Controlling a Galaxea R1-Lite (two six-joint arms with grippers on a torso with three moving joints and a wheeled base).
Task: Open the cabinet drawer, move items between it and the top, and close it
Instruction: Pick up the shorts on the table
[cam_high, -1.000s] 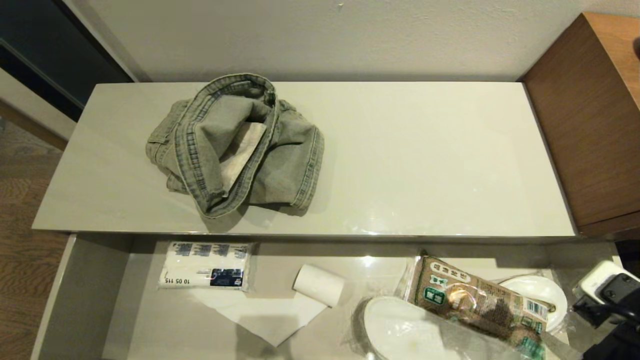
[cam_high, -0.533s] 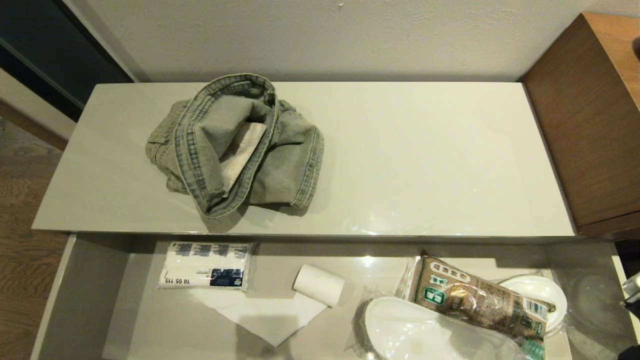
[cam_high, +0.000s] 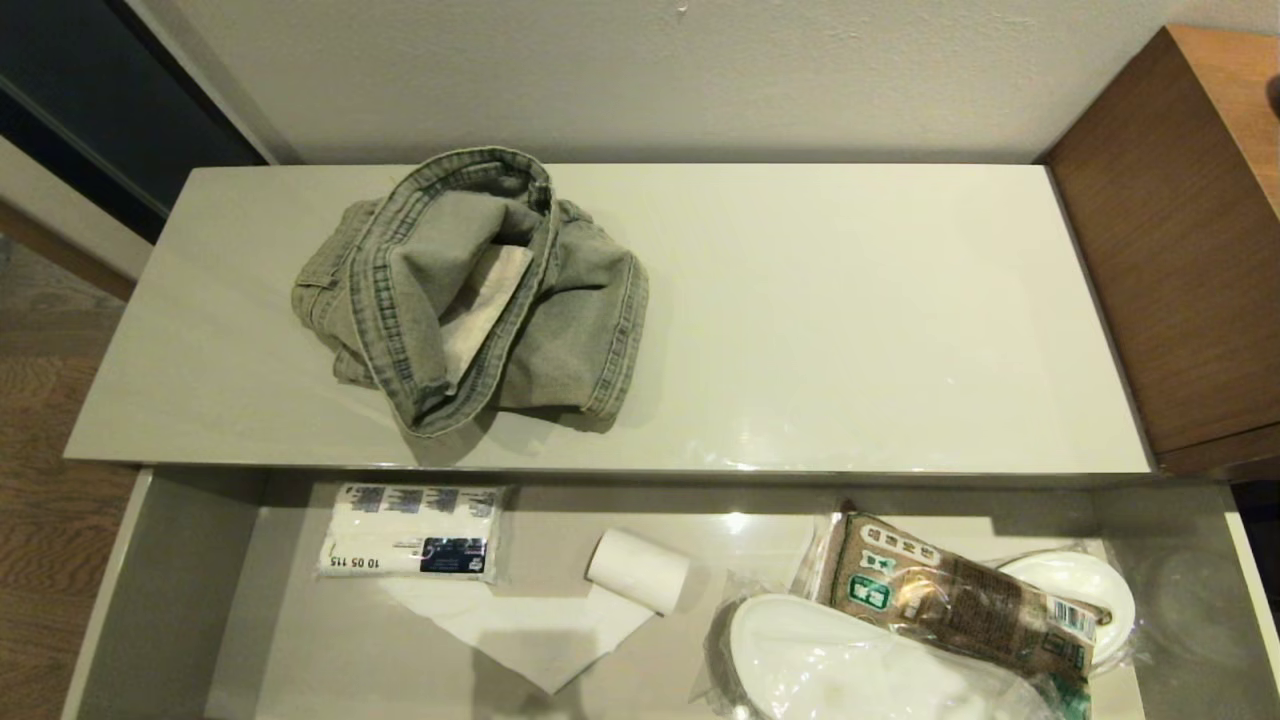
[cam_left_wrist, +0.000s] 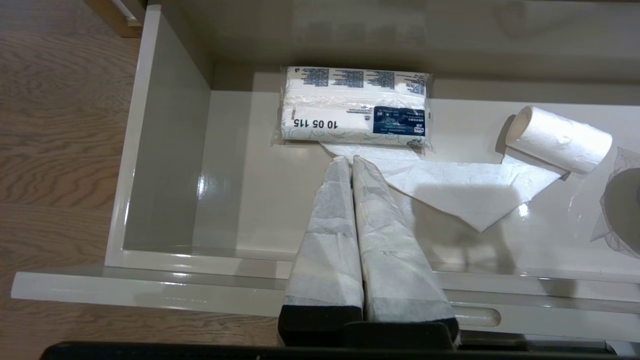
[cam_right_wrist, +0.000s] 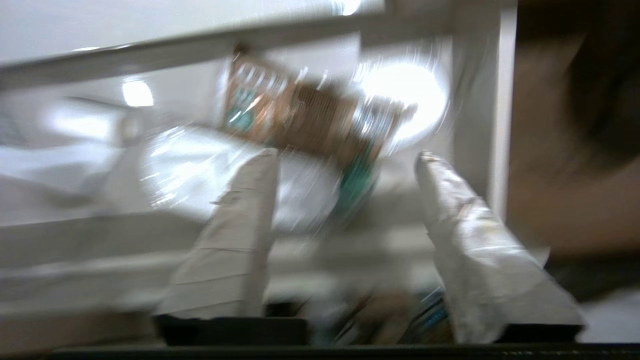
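The cabinet drawer (cam_high: 170, 600) stands pulled out below the glossy beige top (cam_high: 850, 300). A grey-green denim garment (cam_high: 470, 290) lies bunched on the top's left half. White slippers in clear wrap (cam_high: 820, 660) lie in the drawer's right part, one toe (cam_high: 1085, 585) showing past a brown packet (cam_high: 950, 600) laid across them. Neither arm shows in the head view. My left gripper (cam_left_wrist: 348, 159) is shut and empty above the drawer's front left. My right gripper (cam_right_wrist: 347, 155) is open in front of the blurred packet (cam_right_wrist: 305, 115) and slippers (cam_right_wrist: 190, 165).
A tissue pack (cam_high: 410, 530) and a small white paper roll (cam_high: 638, 570) with a loose sheet lie in the drawer's left and middle. A brown wood-grain desk (cam_high: 1180, 250) adjoins the top on the right. A wall runs behind; wood floor lies to the left.
My right arm, seen at the head view's lower right edge a second ago, has drawn out of that view. The packet has not shifted on the slippers. The left gripper has stayed still.
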